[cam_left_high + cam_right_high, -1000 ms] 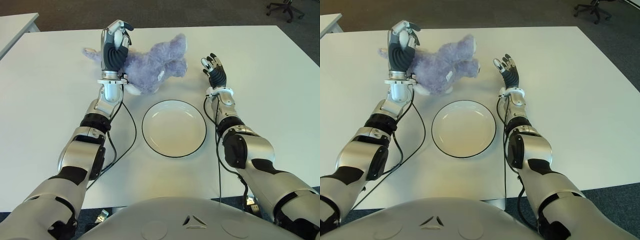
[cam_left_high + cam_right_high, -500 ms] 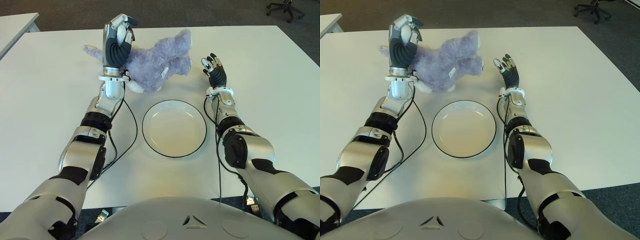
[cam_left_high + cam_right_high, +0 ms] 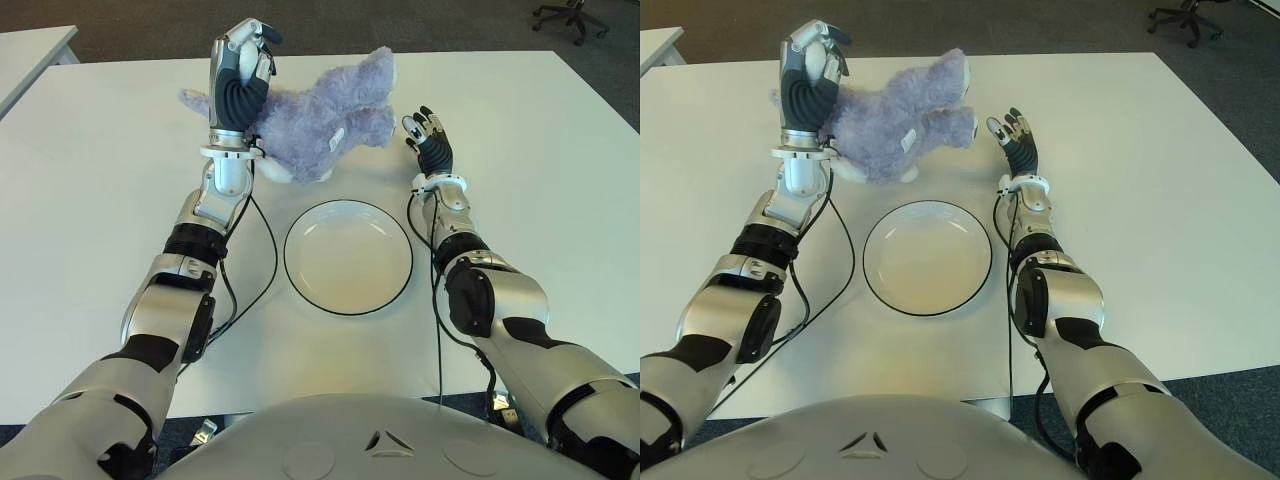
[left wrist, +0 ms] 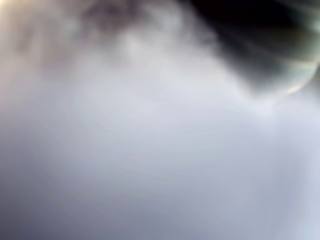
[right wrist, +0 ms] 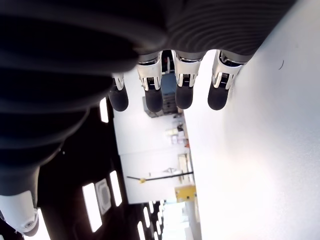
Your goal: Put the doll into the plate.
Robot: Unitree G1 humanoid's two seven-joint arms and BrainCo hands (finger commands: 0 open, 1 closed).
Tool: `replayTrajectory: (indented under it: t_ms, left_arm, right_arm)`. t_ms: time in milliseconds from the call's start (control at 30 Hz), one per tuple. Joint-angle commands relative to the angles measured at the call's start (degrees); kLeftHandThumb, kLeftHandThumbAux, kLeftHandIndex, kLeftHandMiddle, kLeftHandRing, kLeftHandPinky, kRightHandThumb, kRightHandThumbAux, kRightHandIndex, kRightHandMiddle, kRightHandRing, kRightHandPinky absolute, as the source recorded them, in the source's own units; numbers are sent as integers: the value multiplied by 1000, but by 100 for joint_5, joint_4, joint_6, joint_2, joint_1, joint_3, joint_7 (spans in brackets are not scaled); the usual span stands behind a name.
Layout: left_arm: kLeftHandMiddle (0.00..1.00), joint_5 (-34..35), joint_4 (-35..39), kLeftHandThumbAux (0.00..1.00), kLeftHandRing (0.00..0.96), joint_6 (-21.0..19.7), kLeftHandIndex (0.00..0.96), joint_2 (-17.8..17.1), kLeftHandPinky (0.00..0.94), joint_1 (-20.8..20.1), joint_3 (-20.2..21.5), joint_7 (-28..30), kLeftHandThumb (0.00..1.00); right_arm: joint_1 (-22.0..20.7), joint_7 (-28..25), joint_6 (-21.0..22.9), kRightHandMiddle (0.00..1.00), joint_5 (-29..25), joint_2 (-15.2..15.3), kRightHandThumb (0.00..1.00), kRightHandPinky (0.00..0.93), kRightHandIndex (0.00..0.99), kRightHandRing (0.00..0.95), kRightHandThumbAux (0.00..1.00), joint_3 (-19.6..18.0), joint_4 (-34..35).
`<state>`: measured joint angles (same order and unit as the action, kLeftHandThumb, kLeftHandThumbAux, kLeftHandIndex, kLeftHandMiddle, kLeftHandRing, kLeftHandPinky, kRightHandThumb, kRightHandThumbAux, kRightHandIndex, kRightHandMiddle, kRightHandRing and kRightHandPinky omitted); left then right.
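Doll: a purple plush animal point(image 3: 315, 115) is held above the far part of the white table point(image 3: 100, 200), beyond the plate, with its body stretched sideways toward the robot's right. A small white tag is seen on its flank. Whether its underside touches the table cannot be told.
Hidden part of doll: its left end is covered by the left hand; only a fuzzy tip is seen sticking out past the hand on the left.
Left hand: the left hand point(image 3: 240, 75) is raised upright at the doll's left end, fingers curled over the top of the plush and gripping it. In the left wrist view only a pale blurred mass is seen pressed against the lens, so nothing of the grasp can be made out there.
Plate: a round white plate with a thin dark rim point(image 3: 348, 257) lies flat on the table, nearer the robot than the doll and between the two forearms. Nothing is seen in it.
Right hand: the right hand point(image 3: 430, 140) is seen just right of the doll's right end, beyond the plate's right edge, fingers extended and spread, holding nothing. Four straight fingertips point(image 5: 182, 97) are shown in the right wrist view.
Cable: a dark cable point(image 3: 262, 270) is looped on the table beside the left forearm.
Cut off: an office chair point(image 3: 570, 15) is partly cropped at the far right corner.
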<state>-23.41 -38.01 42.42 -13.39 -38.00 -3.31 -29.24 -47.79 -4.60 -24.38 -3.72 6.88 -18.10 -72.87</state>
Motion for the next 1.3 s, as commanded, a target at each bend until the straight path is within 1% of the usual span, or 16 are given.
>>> replayTrajectory:
  t_ms: [33,167,467,1300]
  left_arm:
    - [843,22,238,694,846,-151,443,51,838,176,-27,169,743]
    - [845,34,412,694,851,-186,443,86,846,224,-31,236,744]
    - [857,0,709,693,860,4,443,115,851,340,-99,389,747]
    - [848,-174,1317,693,861,-235,443,209,845,637,-194,405,747]
  right_arm:
    - [454,38,314,43,-22,-119,82,53,22,39,597,-12,-325]
    - [454,38,319,41,-22,-120,83,56,22,38,593,-10,-326]
    - [456,27,319,46,-42,-133,87,61,23,42,585,-28,-327]
    - [474,23,315,46,-44,-116,79,59,22,42,594,-40,-323]
